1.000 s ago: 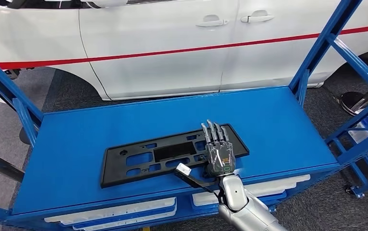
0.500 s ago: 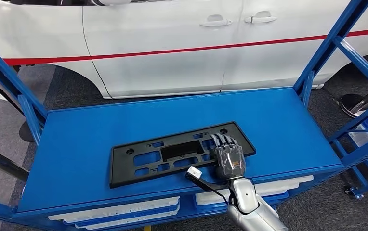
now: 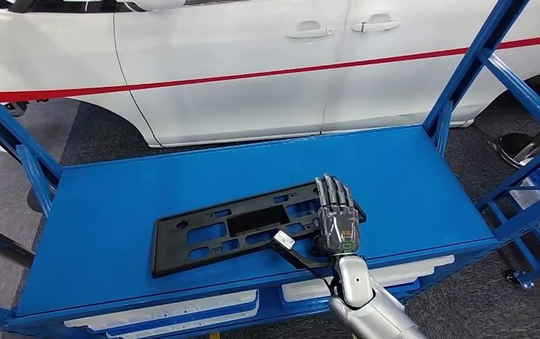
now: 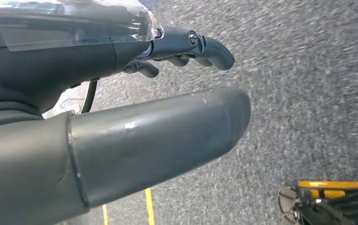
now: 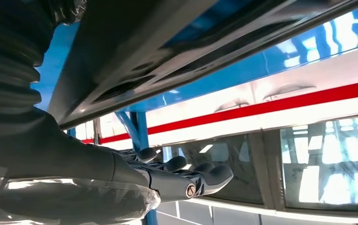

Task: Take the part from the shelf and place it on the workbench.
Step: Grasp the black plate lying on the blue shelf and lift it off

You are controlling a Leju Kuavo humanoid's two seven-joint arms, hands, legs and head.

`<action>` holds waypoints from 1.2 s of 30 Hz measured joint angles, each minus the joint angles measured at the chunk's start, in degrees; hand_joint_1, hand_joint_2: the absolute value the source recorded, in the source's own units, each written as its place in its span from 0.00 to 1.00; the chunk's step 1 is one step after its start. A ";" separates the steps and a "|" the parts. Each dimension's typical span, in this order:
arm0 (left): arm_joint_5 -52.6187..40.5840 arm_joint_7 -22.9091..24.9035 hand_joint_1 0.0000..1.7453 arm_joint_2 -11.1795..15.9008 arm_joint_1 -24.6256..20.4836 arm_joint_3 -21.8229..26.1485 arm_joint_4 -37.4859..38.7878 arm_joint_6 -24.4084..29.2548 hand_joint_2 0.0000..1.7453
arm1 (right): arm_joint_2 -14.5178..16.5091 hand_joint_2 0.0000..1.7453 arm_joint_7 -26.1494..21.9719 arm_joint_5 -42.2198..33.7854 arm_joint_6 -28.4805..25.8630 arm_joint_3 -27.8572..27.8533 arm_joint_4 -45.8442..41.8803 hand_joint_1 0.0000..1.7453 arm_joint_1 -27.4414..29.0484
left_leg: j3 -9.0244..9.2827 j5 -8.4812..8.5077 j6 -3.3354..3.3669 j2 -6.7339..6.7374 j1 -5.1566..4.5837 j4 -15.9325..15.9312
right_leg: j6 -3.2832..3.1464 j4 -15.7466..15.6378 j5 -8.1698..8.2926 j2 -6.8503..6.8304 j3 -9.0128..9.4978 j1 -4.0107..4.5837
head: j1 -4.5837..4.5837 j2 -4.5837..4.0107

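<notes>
You see the black part [image 3: 253, 224], a long flat plate with cut-out slots, lying on the blue bench [image 3: 147, 191], its long side running across the top and angled a little, the right end farther from the robot than the left. The right hand [image 3: 336, 220] lies over the part's right end, palm down, fingers stretched forward and close together, reaching to the far edge of the plate. Its wrist camera sticks out to the left along the near edge of the part. In the right wrist view the fingers [image 5: 200, 176] are extended with a dark edge of the part [image 5: 135, 65] just beside them, and the hand is open, not gripping the plate.

The left hand [image 4: 121, 108] hangs over grey carpeted floor [image 4: 308, 93]; its thick thumb [image 4: 167, 136] is straight and its darker fingers curl loosely, apart from the thumb, with nothing between them.

Behind the bench stands a white car [image 3: 253, 63] with a red stripe along its doors. Blue frame posts [image 3: 476, 67] rise at the bench's corners, and white trays [image 3: 175, 311] sit on the level beneath the top
</notes>
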 joint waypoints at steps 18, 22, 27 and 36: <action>-0.93 0.10 0.00 -0.32 -0.23 0.37 0.00 -0.12 0.00 | -1.25 1.00 6.66 0.01 0.00 16.66 1.05 0.00 -5.35 | 0.57 0.70 0.80 0.13 -0.28 -1.93 | 0.63 0.00 0.05 0.12 -0.41 0.25 | 0.01 -0.01; -1.30 0.09 0.00 -0.38 -0.32 0.46 0.00 -0.13 0.00 | -0.99 1.00 7.97 0.01 0.00 19.95 1.48 0.73 -6.72 | -1.81 -2.90 -0.25 0.11 -0.10 3.53 | -0.82 -0.75 0.53 -0.30 -0.05 -0.12 | 0.00 -0.01; -1.57 0.10 0.00 -0.41 -0.08 1.09 0.00 -0.13 0.00 | -0.30 1.00 5.92 -0.03 0.00 21.70 3.26 1.00 -6.86 | -6.49 -4.92 -0.47 0.12 -0.09 12.95 | -1.26 -0.45 0.41 -0.29 -0.19 0.24 | -0.01 0.00; -1.91 0.09 0.00 -0.54 -0.31 1.61 0.00 -0.15 0.00 | 0.25 1.00 0.08 -0.14 -0.01 17.37 6.12 1.00 -5.96 | 0.01 1.35 2.02 0.10 -0.15 -2.08 | 0.97 2.12 -1.43 -0.05 -1.37 0.40 | 0.01 -0.01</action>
